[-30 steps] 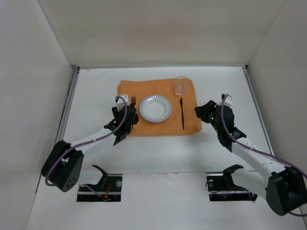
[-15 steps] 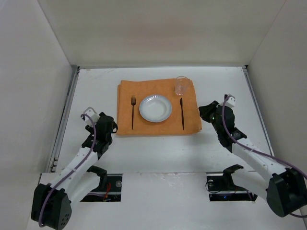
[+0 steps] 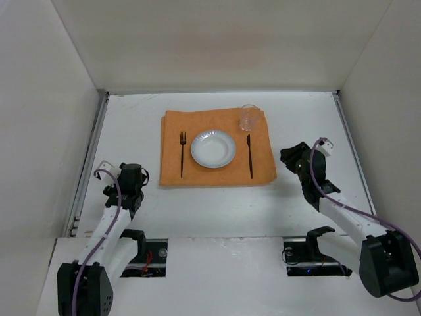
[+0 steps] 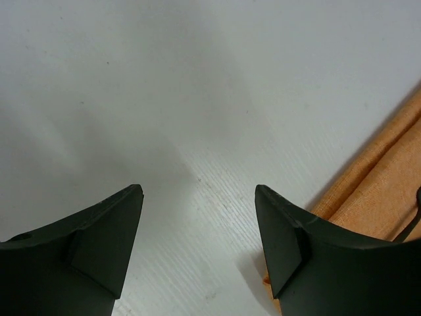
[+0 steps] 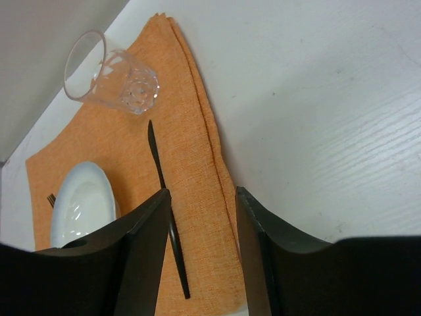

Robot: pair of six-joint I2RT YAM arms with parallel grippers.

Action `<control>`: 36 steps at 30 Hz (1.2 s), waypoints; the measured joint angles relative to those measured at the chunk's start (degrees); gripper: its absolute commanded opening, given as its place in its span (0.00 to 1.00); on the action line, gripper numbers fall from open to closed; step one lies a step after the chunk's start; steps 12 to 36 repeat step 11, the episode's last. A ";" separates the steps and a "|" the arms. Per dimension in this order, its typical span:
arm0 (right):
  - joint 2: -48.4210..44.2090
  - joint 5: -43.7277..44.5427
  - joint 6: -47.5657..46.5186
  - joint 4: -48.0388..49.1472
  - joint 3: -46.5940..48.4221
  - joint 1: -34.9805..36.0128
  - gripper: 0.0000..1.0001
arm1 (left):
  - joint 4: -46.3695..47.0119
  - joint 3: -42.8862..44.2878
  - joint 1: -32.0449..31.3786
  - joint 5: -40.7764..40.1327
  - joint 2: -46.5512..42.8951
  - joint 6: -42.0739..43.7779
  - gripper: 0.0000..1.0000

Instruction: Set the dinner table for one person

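The left gripper [image 3: 133,175] has been drawn back from the fork [image 3: 182,153] to the near left of the dinner table [image 3: 217,210]. Both it and the right gripper [image 3: 290,157] are seen with jaws parted and nothing between them. The white table spans the view. On its far half an orange placemat [image 3: 217,174] is laid, bearing a plate [image 3: 213,149], a knife [image 3: 250,157] and a glass [image 3: 248,118].

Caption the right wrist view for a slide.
Open right tool frames orange placemat holding knife, plate and glass.
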 measured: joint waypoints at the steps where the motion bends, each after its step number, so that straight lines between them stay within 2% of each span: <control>1: 0.09 0.00 0.09 0.26 0.00 0.04 0.50 | 0.00 -0.07 0.35 0.50 0.28 -0.17 0.67; 11: 2.56 -1.75 0.46 2.25 0.00 0.59 0.50 | 2.84 -0.02 0.17 2.99 4.50 0.31 0.66; 36: 2.56 -1.75 0.46 2.25 0.00 0.59 0.50 | 2.84 -0.02 0.17 2.99 4.50 0.31 0.66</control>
